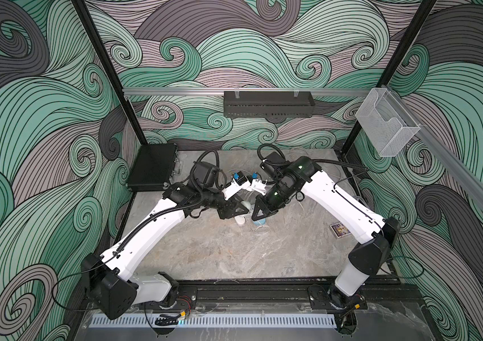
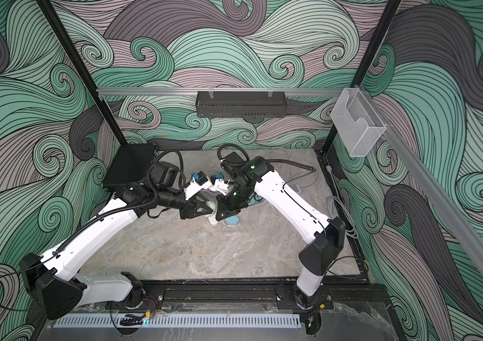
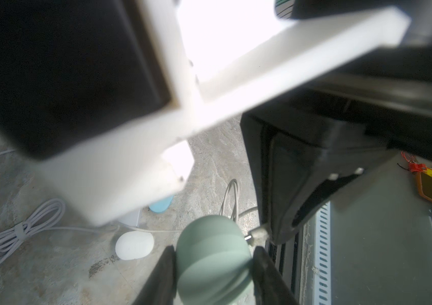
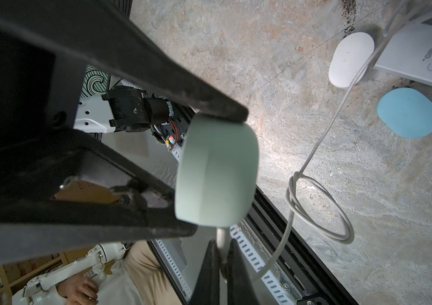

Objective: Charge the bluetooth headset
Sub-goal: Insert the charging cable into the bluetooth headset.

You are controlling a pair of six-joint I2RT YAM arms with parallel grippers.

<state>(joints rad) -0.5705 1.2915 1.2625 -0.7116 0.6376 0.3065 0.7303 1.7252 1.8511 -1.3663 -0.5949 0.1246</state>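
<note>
Pale green earbud charging case (image 4: 217,171) is clamped between the left fingers (image 4: 222,109), which stand part open across its width and hold it clear of the desk (image 4: 275,79). The right fingers (image 4: 210,264) are pinched fully together on the grey plug (image 4: 222,237) of a white cable (image 4: 315,148). Plug tip meets the case's edge directly ahead of the right fingers; seated or not, cannot tell. From the right fingers the cable trails through a loop toward a white charging hub (image 4: 418,50). White earbud case (image 4: 350,59) and blue earbud case (image 4: 408,113) lie on the desk beyond both sets of fingers, just beside the hub; the cable crosses over the white one.
</note>
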